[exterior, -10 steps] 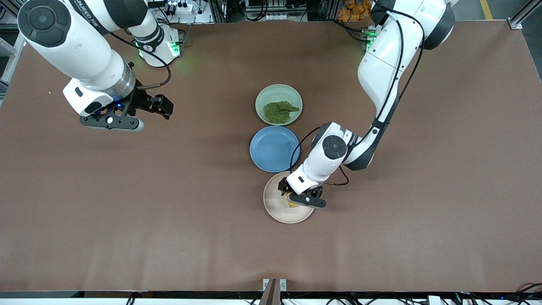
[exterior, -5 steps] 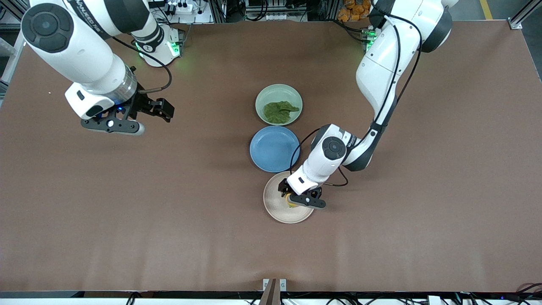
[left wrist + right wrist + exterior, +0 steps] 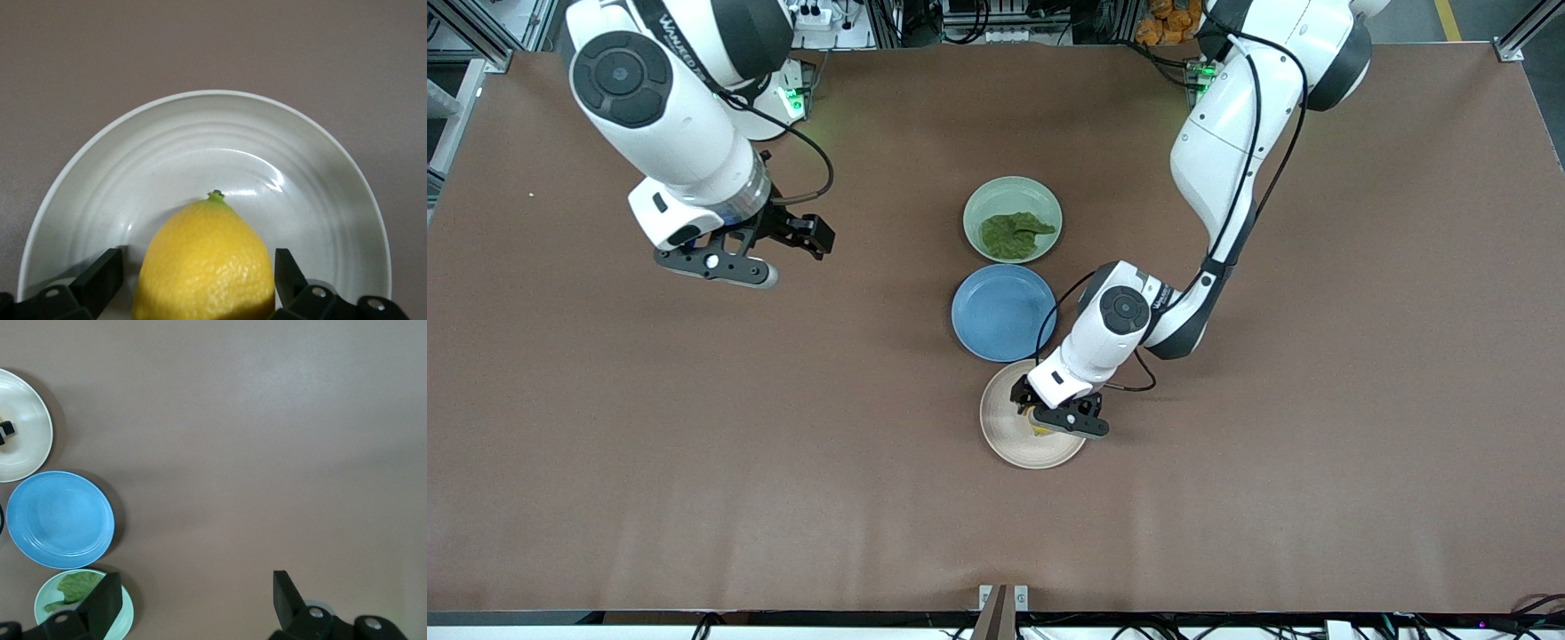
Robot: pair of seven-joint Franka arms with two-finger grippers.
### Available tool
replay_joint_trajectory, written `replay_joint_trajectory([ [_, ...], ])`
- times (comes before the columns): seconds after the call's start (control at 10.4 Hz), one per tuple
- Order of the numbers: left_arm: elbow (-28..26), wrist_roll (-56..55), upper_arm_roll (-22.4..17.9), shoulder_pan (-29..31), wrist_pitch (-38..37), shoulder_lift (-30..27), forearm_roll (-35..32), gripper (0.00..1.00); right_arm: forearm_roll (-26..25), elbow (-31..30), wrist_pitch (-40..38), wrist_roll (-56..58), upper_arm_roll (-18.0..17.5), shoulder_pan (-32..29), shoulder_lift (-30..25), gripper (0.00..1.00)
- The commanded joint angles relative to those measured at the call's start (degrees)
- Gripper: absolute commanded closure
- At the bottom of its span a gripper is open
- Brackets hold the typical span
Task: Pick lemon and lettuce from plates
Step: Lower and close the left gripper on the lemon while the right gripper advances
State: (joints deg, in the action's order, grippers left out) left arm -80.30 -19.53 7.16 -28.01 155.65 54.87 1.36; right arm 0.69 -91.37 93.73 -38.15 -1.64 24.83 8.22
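The lemon (image 3: 1040, 429) lies on the beige plate (image 3: 1007, 437), the plate nearest the front camera. My left gripper (image 3: 1049, 418) is down in that plate and open, one finger on each side of the lemon (image 3: 207, 267), with a gap showing at one finger. The lettuce (image 3: 1014, 234) lies flat on the mint green plate (image 3: 996, 191), farthest from the front camera. My right gripper (image 3: 814, 238) is open and empty in the air over bare table toward the right arm's end. The right wrist view shows the lettuce (image 3: 73, 587) beside its finger.
A blue plate (image 3: 1000, 311) sits empty between the mint and beige plates, close to both. The three plates form a row mid-table. The left arm's forearm hangs over the table beside the blue plate. Brown tabletop spreads wide on every side.
The right arm has swung toward the middle of the table, bringing its open gripper closer to the plates. The left gripper has stayed around the lemon, shifting only slightly.
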Motion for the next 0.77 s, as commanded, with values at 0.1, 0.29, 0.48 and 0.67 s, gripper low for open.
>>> replay_joint_trajectory([
  [0.1, 1.29, -0.95, -1.01, -0.56, 0.79, 0.85, -0.31, 0.22, -0.42, -0.74, 1.28, -2.28, 0.32, 0.75, 0.13, 0.00],
  [0.29, 1.29, -0.86, -1.01, -0.38, 0.70, 0.68, -0.39, 0.37, -0.51, -0.65, 1.36, -2.28, 0.32, 0.75, 0.13, 0.00],
  [0.48, 1.29, -0.77, -1.01, -0.38, 0.44, 0.33, -0.39, 0.37, -0.51, -0.65, 1.36, -2.28, 0.32, 0.75, 0.04, 0.00],
  [0.67, 1.29, -0.77, -1.01, -0.30, -0.26, -0.11, -0.48, 0.45, -0.51, -0.48, 1.45, -2.28, 0.32, 0.66, -0.13, 0.00],
])
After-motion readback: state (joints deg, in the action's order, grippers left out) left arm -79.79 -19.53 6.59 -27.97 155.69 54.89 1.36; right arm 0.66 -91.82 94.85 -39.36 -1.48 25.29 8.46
